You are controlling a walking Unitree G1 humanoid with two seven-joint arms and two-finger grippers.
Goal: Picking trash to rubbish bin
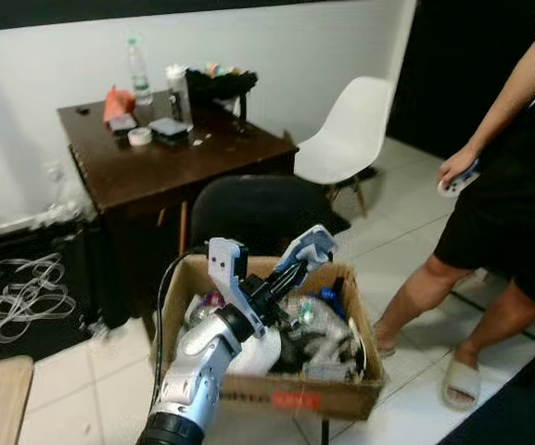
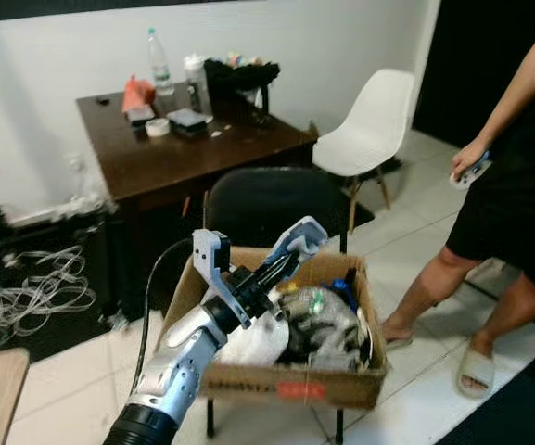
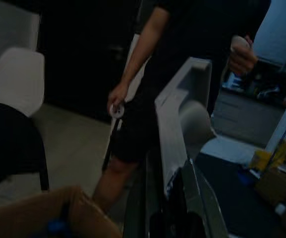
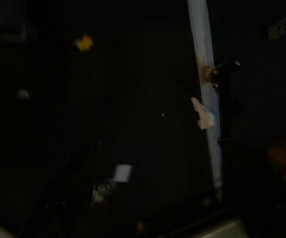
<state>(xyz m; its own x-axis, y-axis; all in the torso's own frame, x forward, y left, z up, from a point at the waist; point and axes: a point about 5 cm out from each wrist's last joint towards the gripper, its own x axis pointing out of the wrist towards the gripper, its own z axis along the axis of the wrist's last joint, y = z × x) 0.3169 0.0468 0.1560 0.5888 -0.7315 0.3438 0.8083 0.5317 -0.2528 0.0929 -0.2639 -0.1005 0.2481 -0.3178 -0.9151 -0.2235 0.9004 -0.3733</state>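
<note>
Cardboard box point(image 1: 276, 394) serving as the rubbish bin sits on a black chair point(image 1: 258, 211), packed with plastic bottles and wrappers point(image 1: 318, 329), and the left tool point(image 1: 272, 261) hangs over its open top with its two fingers closed together and a whitish piece of trash held between them. Judging from this, the step in hand is the drop into the bin or the moment just before it; to do it well the tool should stay centred over the heap, well inside the cardboard walls, and lift straight up so a finger does not catch the rim or drag a bottle out. The left arm reaches forward and up from the lower edge of the head views, silver forearm angled towards the box, wrist turned so both fingers point together up and to the right. The right tool is moving in the dark and I cannot tell how its fingers stand. A person point(image 1: 508, 195) stands close on the right, beside the box, holding a small device point(image 2: 468, 171); a dark wooden bench point(image 1: 170, 158) with clutter stands behind
</note>
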